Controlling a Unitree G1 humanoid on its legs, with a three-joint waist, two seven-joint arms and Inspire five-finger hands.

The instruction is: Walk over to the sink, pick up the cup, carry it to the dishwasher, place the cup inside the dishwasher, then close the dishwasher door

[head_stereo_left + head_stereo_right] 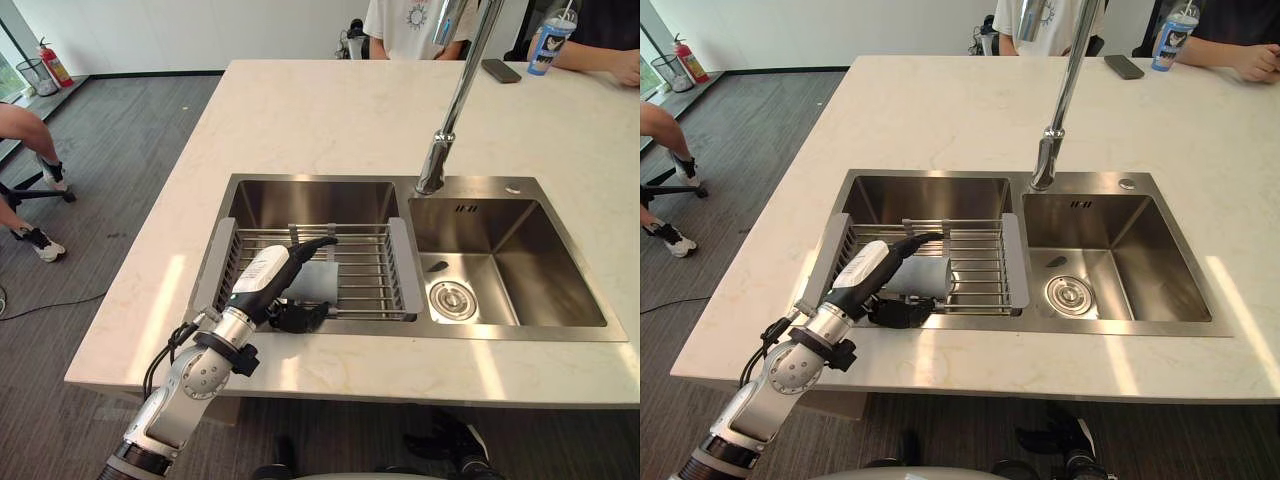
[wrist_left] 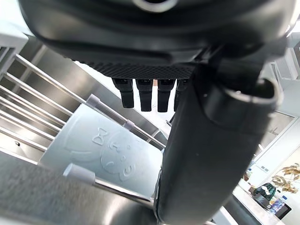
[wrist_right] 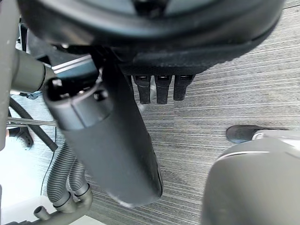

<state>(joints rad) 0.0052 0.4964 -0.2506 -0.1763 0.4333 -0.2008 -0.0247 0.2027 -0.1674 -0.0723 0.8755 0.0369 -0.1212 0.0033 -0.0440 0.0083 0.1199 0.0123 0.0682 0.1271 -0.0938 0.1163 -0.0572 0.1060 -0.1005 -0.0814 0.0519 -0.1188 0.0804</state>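
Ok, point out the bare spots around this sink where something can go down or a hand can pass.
Free: the right basin, bare but for its drain; the counter left of the left basin; the wide stretch between faucet and phone. Crowded: the left basin, bridged by the rack holding the cup, left hand over it.

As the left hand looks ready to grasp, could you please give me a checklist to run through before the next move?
1. Cup located, resting in the drying rack in the left basin: ok.
2. Left hand over the rack, fingers close to the cup: ok.
3. Fingers closed round the cup: not ok, they are relaxed.
4. Which way the cup's mouth faces: cannot tell.
5. Faucet clear of the lift path, standing to the hand's right: ok.
6. Right hand free, above the floor: ok.
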